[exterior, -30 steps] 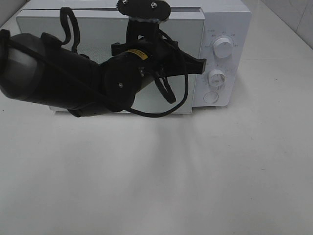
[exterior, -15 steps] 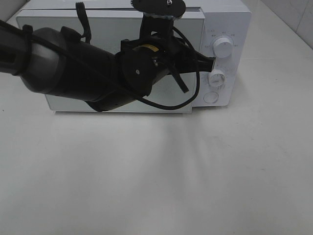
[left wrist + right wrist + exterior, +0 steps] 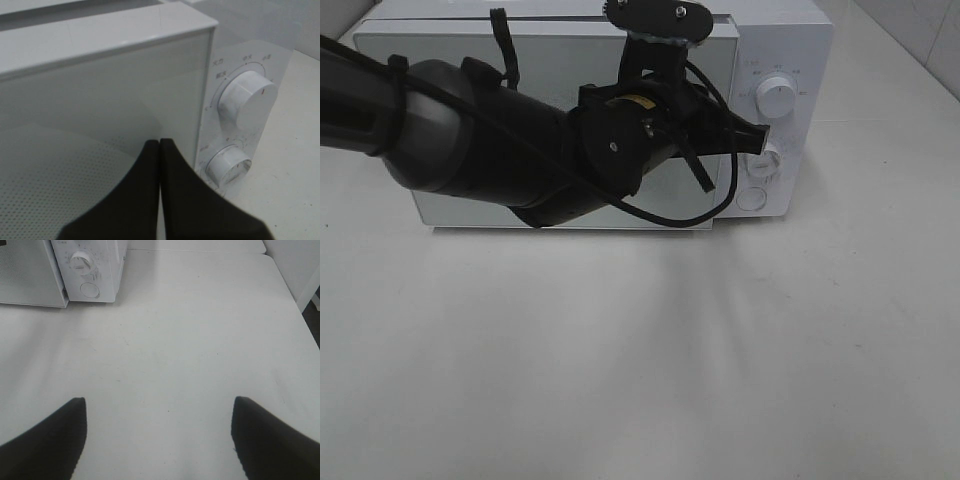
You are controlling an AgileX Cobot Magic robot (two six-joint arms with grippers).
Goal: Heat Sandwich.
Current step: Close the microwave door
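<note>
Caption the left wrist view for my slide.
Shut left end effector before the slightly open microwave, beside its lower dial.

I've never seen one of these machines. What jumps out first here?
A thick black robot arm stretches across the slightly open door of a white microwave. At its end the left gripper, pinched shut, sits near the lower knob. The right gripper hangs open over the white table.

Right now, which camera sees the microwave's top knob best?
The left wrist view: the top knob looks big and close, with its pointer mark and dial markings visible. The exterior high view shows the top knob small but unblocked. The right wrist view misses it, showing only the lower knob.
</note>
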